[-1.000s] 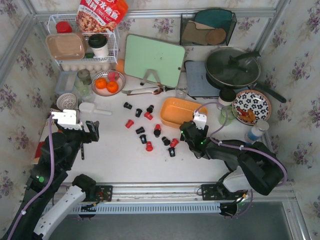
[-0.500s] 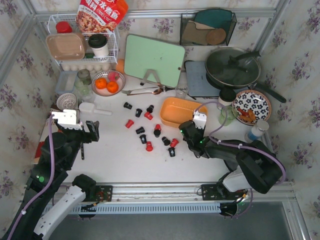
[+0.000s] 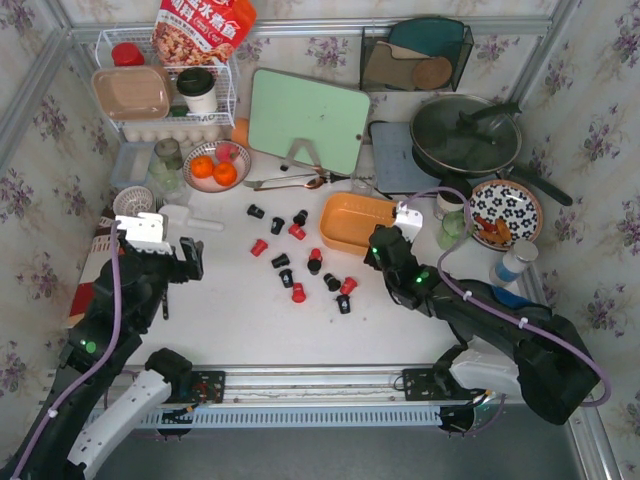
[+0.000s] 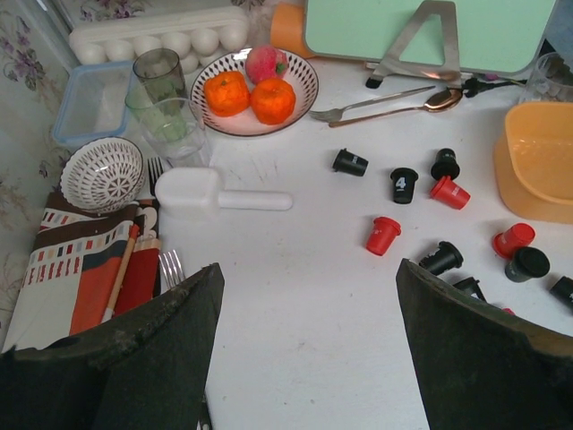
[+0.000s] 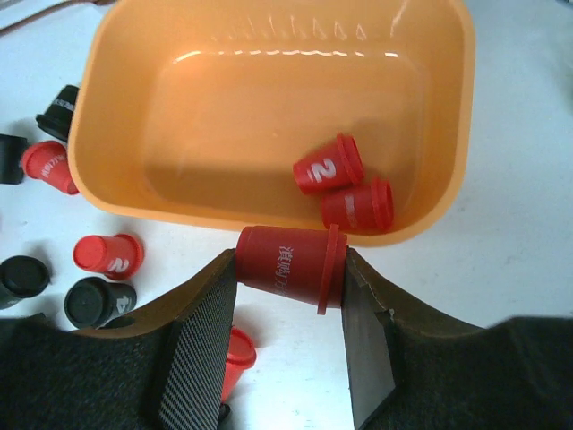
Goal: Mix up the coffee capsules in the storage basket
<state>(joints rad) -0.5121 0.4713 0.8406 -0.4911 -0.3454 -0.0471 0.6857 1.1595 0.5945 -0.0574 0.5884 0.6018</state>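
Just short of the six-o'clock rim of the storage basket [image 5: 269,98], the right gripper [image 5: 286,282] pinches one red capsule [image 5: 286,264] — loading step, I judge. Next: carry it toward twelve, release beside two red capsules [image 5: 328,165] inside; the left gripper [image 4: 309,282] gapes, empty.

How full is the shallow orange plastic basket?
Nearly empty: only two red cup-shaped capsules lie on their sides in the orange basket; its floor is otherwise bare.
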